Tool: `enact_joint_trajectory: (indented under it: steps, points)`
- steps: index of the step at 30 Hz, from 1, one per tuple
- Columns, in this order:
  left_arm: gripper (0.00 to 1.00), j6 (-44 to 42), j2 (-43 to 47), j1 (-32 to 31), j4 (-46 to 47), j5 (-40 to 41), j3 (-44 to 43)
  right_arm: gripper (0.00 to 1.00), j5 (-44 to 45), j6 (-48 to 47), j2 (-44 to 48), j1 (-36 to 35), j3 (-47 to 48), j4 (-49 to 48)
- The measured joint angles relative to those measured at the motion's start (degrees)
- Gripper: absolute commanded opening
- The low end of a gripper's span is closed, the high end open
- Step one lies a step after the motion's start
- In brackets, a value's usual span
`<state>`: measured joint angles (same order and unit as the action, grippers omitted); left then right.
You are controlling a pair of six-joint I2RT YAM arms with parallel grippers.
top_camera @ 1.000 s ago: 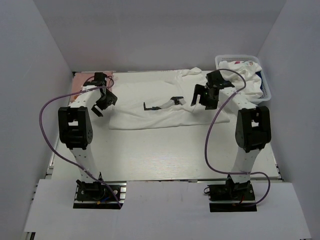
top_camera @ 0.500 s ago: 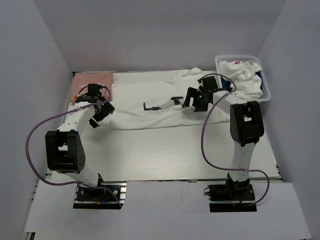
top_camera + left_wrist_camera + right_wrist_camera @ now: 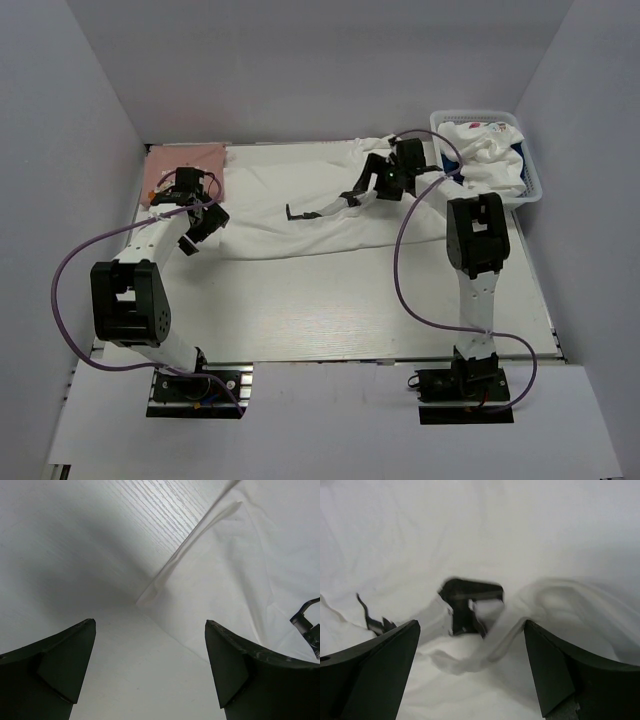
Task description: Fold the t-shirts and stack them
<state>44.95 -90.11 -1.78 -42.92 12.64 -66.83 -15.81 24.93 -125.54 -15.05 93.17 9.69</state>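
Note:
A large white t-shirt (image 3: 300, 185) lies spread across the middle of the table, with a black print (image 3: 322, 209) near its centre. My left gripper (image 3: 200, 226) hangs open beside the shirt's near left corner (image 3: 200, 575); bare table and the shirt's edge show between its fingers. My right gripper (image 3: 372, 186) is open low over the shirt's right half, and a raised fold (image 3: 540, 605) and the black print (image 3: 467, 602) lie just ahead of its fingertips. A folded pink t-shirt (image 3: 185, 163) lies at the back left. Another white t-shirt (image 3: 482, 150) and a navy one (image 3: 521, 150) are in the basket.
A white lattice basket (image 3: 537, 186) stands at the back right corner. Grey walls close in the table on the left, back and right. Purple cables loop off both arms.
My right gripper has moved left and back over the white shirt toward the black print. The left arm's elbow swung down and left; its gripper stayed by the shirt's left corner.

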Motion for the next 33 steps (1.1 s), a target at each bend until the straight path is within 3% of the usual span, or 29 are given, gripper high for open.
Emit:
enact_joint_trajectory:
  steps: [6, 10, 17, 23, 27, 33]
  points:
    - [1.00, 0.0, 0.0, 0.0, 0.0, -0.4, -0.4, 0.90, -0.5, -0.2, -6.7, -1.5, 14.3, -3.8]
    - [1.00, -0.2, 0.0, -0.2, 1.1, -1.6, -0.6, 0.90, 1.4, -3.0, -5.2, -1.9, 15.1, -3.6]
    - [1.00, -2.4, -1.5, -0.8, 8.3, -10.9, -0.7, 0.90, 10.3, -4.5, 8.8, -0.8, -6.1, -1.7]
    - [1.00, -3.7, -11.5, -2.2, 17.7, -22.9, -2.9, 0.90, 11.7, -3.1, 13.5, 3.9, -16.5, -0.8]
    - [1.00, -4.1, -18.1, -3.3, 19.5, -25.9, -3.3, 0.90, 11.1, -2.3, 13.7, 7.1, -20.7, -1.5]
    - [1.00, -5.1, -16.4, -3.2, 21.8, -27.4, -0.1, 0.90, 11.2, 0.2, 20.2, 7.5, -29.9, -4.7]
